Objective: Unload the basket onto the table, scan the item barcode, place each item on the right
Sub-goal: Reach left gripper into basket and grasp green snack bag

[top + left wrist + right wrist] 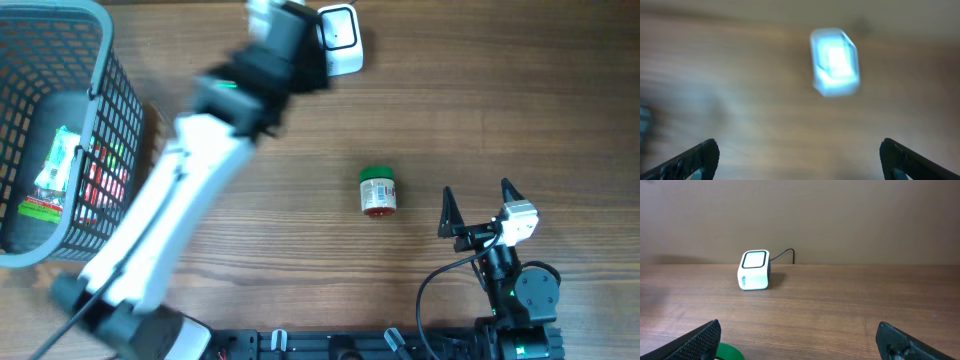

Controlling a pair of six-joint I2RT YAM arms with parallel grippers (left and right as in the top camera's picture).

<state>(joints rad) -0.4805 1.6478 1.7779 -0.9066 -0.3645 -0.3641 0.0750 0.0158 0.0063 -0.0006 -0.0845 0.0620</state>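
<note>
green-capped jar (378, 191) is lying sideways on counter (520, 100) near right tool (476, 188) | right tool is standing open | left tool (799, 147) is hovering open over barcode scanner (835, 62), well apart from jar

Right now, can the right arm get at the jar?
Probably yes: the jar lies on bare table near the open right gripper, nothing between them; the left arm is away at the scanner.
</note>
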